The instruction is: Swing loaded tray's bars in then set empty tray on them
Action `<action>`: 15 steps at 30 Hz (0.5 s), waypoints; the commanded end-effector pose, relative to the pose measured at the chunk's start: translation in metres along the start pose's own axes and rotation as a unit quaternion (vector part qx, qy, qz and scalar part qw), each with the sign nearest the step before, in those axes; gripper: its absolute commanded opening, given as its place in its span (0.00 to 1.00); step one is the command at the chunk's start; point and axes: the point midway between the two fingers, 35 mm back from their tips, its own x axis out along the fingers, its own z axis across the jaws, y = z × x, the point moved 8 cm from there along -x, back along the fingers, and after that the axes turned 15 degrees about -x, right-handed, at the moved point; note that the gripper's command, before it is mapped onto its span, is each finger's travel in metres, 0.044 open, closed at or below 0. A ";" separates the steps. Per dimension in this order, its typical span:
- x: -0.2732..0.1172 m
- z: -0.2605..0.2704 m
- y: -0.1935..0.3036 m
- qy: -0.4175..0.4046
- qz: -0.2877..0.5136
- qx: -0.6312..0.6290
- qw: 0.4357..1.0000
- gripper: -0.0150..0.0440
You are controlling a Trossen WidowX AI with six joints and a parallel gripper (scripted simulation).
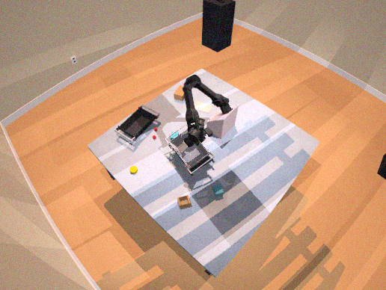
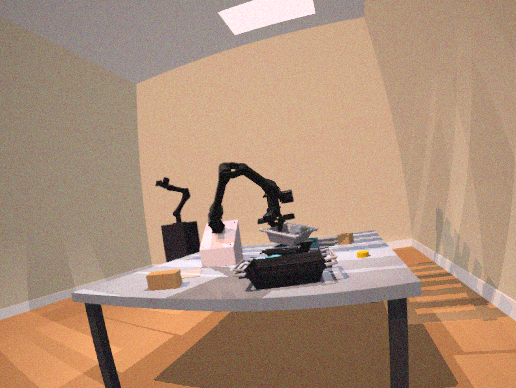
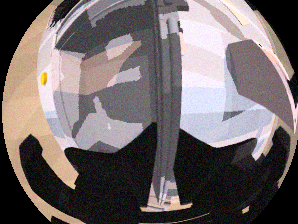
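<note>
My gripper [image 1: 190,140] [image 2: 280,228] [image 3: 161,125] is shut on the rim and side wall of the grey empty tray [image 1: 192,154] [image 2: 296,233] [image 3: 167,100]. The held tray hangs above the table, roughly level. In the exterior view a dark tray shape [image 2: 272,251] shows low beneath it, partly hidden by the nearer tray; its load and bars cannot be made out. A black tray [image 1: 138,124] [image 2: 287,270] stands apart near the table's edge, with wires past both ends. Its interior is dark, and I cannot tell any blocks in it.
A pink box [image 1: 223,125] [image 2: 220,250] stands under the arm's base. An orange block [image 1: 179,93] [image 2: 164,279], two small red balls, a yellow disc [image 1: 133,170] [image 2: 363,254] [image 3: 44,78], an open brown box [image 1: 184,202] and teal blocks [image 1: 218,190] [image 1: 174,134] are on the table.
</note>
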 end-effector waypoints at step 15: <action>0.011 -0.007 0.001 0.011 0.003 -0.002 1.000 0.25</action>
